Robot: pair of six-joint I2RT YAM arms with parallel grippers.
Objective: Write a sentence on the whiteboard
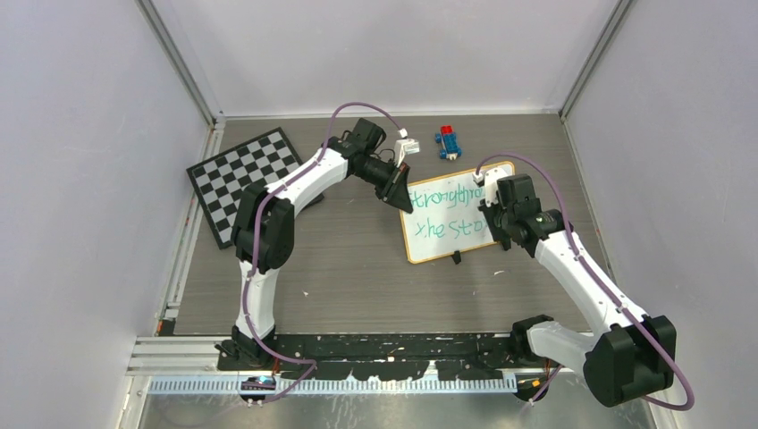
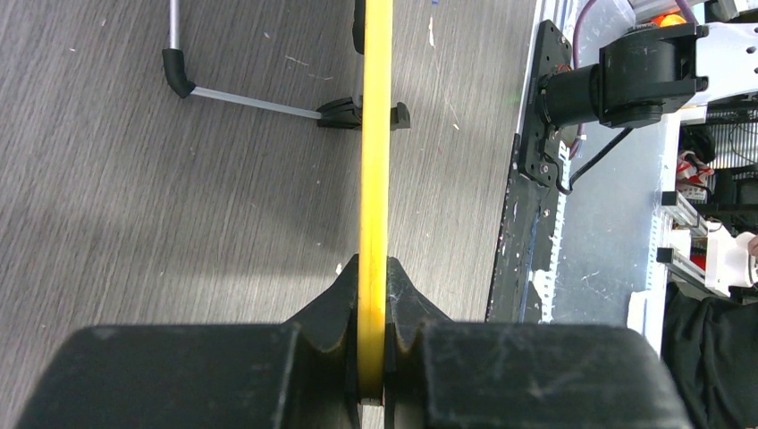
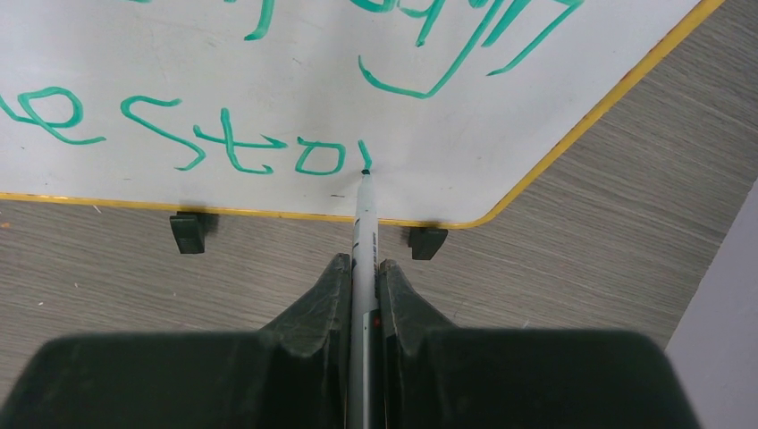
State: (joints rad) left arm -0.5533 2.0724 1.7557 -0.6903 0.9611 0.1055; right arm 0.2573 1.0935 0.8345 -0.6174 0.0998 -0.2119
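Note:
The whiteboard (image 1: 444, 234) stands tilted on the grey table, right of centre, with its frame edge (image 2: 375, 134) running up the left wrist view. My left gripper (image 1: 400, 192) (image 2: 373, 277) is shut on that left edge. The sentence (image 1: 442, 210) (image 3: 232, 152) is green handwriting in two lines; the lower line ends in "Sto" and a short stroke. My right gripper (image 1: 494, 223) (image 3: 362, 268) is shut on a slim grey marker (image 3: 365, 232). The marker's green tip touches the board just right of the last letter. Two black clips (image 3: 192, 231) (image 3: 427, 241) sit on the board's near edge.
A black-and-white checkerboard (image 1: 246, 179) lies at the back left. A small blue and red toy (image 1: 450, 140) sits behind the whiteboard. A thin metal rod with a black end (image 2: 241, 100) juts from the board's clip. Grey walls enclose the table.

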